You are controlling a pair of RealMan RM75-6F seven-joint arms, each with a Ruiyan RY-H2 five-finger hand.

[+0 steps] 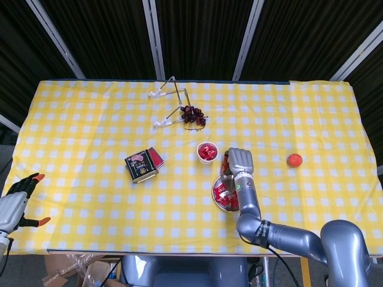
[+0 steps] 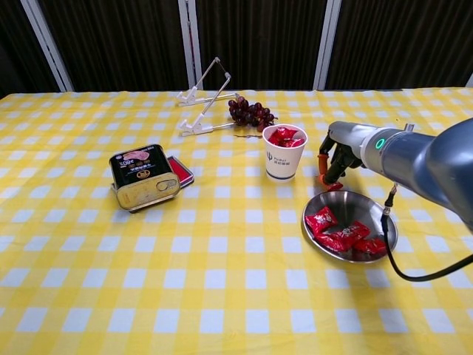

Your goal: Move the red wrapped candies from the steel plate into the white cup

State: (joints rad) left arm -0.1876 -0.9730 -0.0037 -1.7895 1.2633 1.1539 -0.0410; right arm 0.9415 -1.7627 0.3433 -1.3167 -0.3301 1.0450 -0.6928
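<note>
Red wrapped candies (image 2: 341, 234) lie in the round steel plate (image 2: 364, 206) on the right part of the yellow-and-white checked surface (image 2: 222, 281), a few pieces bunched toward the near and left side of the plate; more red candies already fill the white paper cup (image 2: 284, 157) standing just beside the plate's far-left edge. Right robot hand (image 2: 333, 161) hangs over the far rim of the plate, between cup and plate, fingers curled downward; it's pinching a red candy. Left robot hand (image 1: 13, 202) sits off the near-left corner of the surface, well apart from everything, fingers spread, holding nothing. Gold rectangular tin can with red lid (image 2: 145, 176) lies left of the cup. Dark grape bunch (image 2: 251, 115) behind the cup, touching a white wire folding stand (image 2: 205, 98). Small orange round fruit (image 1: 294, 159) sits alone right of the plate
</note>
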